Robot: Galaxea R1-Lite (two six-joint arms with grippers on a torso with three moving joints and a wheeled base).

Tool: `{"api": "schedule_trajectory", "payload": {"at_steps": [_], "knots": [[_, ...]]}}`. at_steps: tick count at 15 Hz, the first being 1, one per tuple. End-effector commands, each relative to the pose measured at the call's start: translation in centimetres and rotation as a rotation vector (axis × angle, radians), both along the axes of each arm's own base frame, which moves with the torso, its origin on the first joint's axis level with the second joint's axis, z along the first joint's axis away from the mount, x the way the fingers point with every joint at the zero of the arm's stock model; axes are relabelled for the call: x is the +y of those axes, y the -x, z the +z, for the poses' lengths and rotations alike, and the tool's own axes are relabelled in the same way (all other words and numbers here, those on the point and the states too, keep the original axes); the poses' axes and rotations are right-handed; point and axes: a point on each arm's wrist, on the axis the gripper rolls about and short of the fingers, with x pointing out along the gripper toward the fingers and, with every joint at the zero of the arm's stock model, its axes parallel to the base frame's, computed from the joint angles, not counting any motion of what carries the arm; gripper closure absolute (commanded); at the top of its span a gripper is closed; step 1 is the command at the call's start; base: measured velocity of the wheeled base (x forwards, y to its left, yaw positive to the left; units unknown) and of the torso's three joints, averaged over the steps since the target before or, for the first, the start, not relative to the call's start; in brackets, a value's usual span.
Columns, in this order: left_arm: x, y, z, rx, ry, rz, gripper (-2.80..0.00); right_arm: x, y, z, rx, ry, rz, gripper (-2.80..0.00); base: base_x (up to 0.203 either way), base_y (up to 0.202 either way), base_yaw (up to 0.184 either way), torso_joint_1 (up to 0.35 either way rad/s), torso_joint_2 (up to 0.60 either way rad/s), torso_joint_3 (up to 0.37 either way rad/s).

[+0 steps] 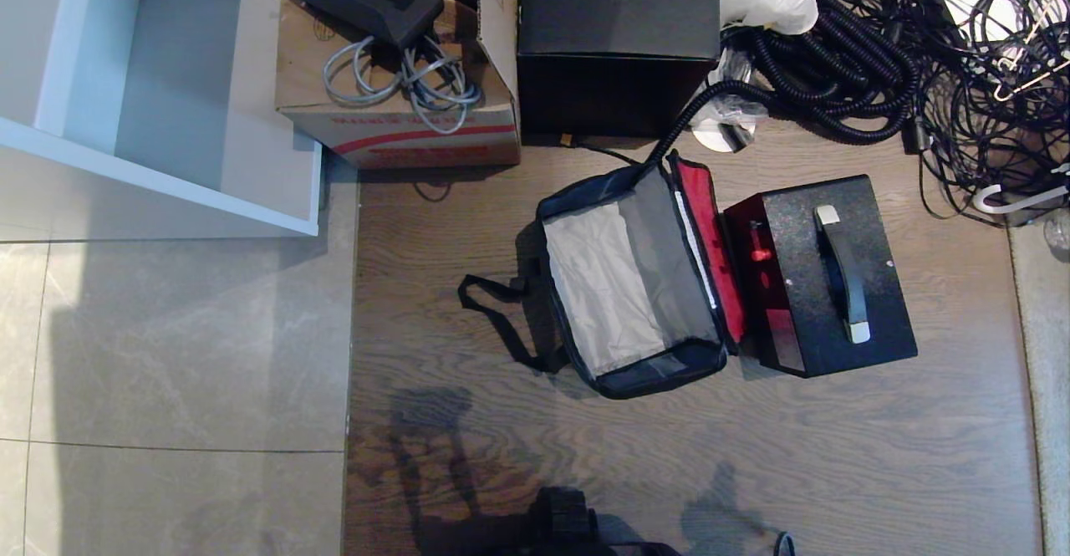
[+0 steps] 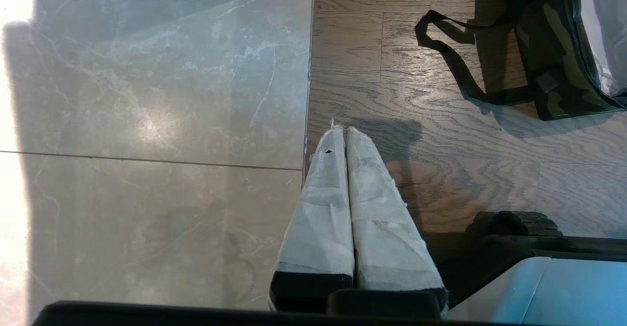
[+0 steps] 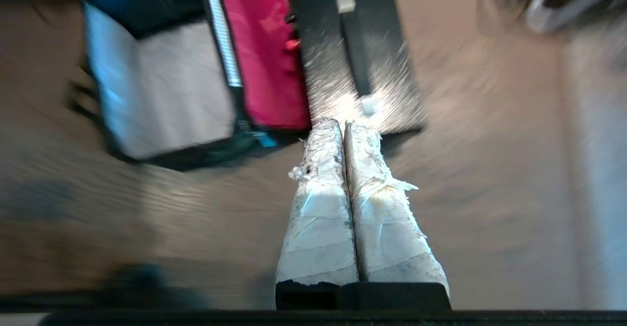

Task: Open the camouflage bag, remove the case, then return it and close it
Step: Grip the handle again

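The camouflage bag (image 1: pixel 635 288) lies open on the wood floor, its red-lined lid (image 1: pixel 710 247) standing up on its right side and its grey inside bare. The black speckled case (image 1: pixel 827 276) stands on the floor just right of the bag, handle up, red side toward the lid. In the right wrist view the bag (image 3: pixel 161 81) and case (image 3: pixel 357 56) lie ahead of my right gripper (image 3: pixel 344 122), which is shut, empty and held well above the floor. My left gripper (image 2: pixel 342 129) is shut and empty over the floor seam, with the bag's strap (image 2: pixel 450 56) off to one side.
A brown cardboard box (image 1: pixel 401 63) with a charger and cables, a black cube box (image 1: pixel 619 38) and a heap of black cables (image 1: pixel 919 63) lie behind the bag. A white shelf unit (image 1: pixel 159 88) stands at the far left. Tile floor (image 1: pixel 167 355) meets the wood on the left.
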Motion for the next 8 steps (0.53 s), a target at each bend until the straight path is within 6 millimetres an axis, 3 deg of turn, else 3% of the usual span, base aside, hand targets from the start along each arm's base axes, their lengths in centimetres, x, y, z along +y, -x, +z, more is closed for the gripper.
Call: {"api": "schedule_trajectory", "payload": {"at_steps": [1, 8], "knots": [[0.00, 0.00, 0.00, -0.001, 0.001, 0.002, 0.00, 0.00, -0.37, -1.15, 0.045, -0.034, 0.007, 0.00, 0.000, 0.000, 0.000, 0.000, 0.00, 0.000], [0.00, 0.00, 0.00, -0.001, 0.001, 0.002, 0.00, 0.05, -0.42, -1.65, 0.095, 0.120, 0.009, 0.00, 0.000, 0.000, 0.000, 0.000, 0.00, 0.000]]}}
